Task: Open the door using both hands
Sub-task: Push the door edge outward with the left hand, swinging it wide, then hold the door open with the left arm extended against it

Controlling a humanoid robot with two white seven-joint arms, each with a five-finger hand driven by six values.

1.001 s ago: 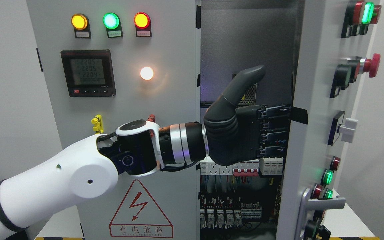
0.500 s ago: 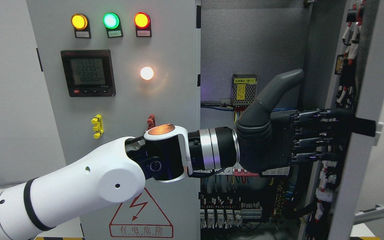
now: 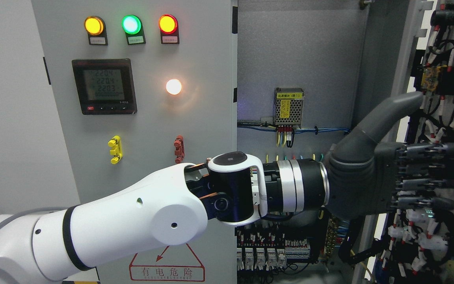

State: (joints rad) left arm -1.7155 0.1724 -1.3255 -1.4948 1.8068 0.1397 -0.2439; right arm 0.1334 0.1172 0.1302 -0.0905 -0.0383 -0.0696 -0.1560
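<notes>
One dark grey robotic left hand, fingers flat and thumb raised, holding nothing, presses the wiring-covered inner face of the grey cabinet door at the frame's right edge. Push steadily outward, palm clear of the cables.

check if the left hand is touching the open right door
Cannot tell. In the head view the left hand stretches its fingers over the right door's wired inner face, but no contact or gap shows plainly.
</notes>
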